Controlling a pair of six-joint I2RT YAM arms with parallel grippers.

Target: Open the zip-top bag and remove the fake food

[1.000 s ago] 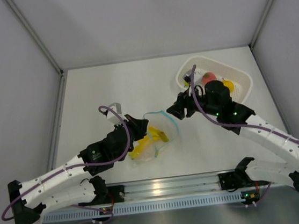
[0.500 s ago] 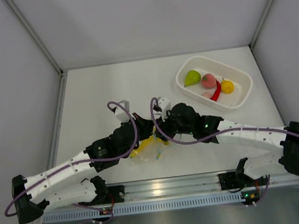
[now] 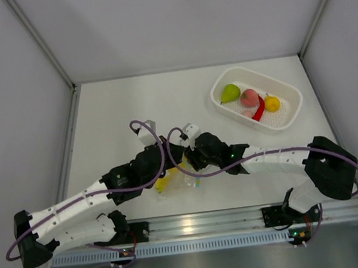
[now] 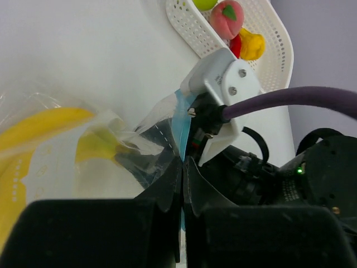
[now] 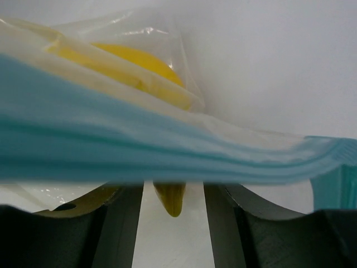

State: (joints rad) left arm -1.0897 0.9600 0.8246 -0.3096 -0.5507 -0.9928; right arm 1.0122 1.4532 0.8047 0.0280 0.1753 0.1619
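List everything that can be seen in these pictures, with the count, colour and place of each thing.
bag: one, clear with a light blue zip strip, on the table between the two arms
banana: one bunch, yellow, inside the bag
basket: one, white, far right part of the table
pear: one, green, left end of the basket
pink fruit: two, pink, in the basket beside the pear
chili: one, red, middle of the basket
round fruit: one, yellow-orange, in the basket right of the chili
table: one, white
left arm: white and black; fingers shut on the zip strip
right arm: white and black; fingers apart at the bag's mouth
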